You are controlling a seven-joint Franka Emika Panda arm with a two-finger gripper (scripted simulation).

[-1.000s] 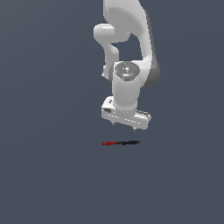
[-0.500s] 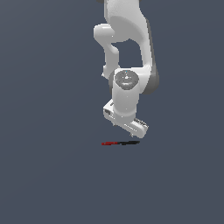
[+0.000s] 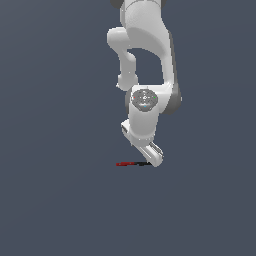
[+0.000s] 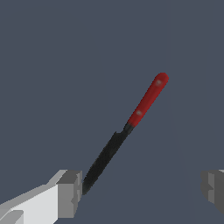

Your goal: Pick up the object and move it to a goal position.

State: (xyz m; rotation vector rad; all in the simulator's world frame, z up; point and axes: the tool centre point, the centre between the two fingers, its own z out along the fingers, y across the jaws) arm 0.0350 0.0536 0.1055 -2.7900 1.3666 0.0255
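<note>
The object (image 3: pixel 133 163) is a thin flat sliver lying on the grey floor, red at the end toward the exterior view's left and black at the other end. In the wrist view it (image 4: pixel 127 129) shows as a red handle and a black blade. My gripper (image 3: pixel 152 161) has come down low over the black end, which it partly hides in the exterior view. In the wrist view my gripper (image 4: pixel 142 192) is open, with its grey fingertips (image 4: pixel 70 192) wide apart. The black tip lies right beside one fingertip. Nothing is held.
A plain dark grey floor (image 3: pixel 60 200) surrounds the object. The white arm (image 3: pixel 147 65) stands above and behind the object in the exterior view.
The arm has lowered and turned its wrist. The gripper has come down from above the sliver to just over its black end. The sliver has not moved.
</note>
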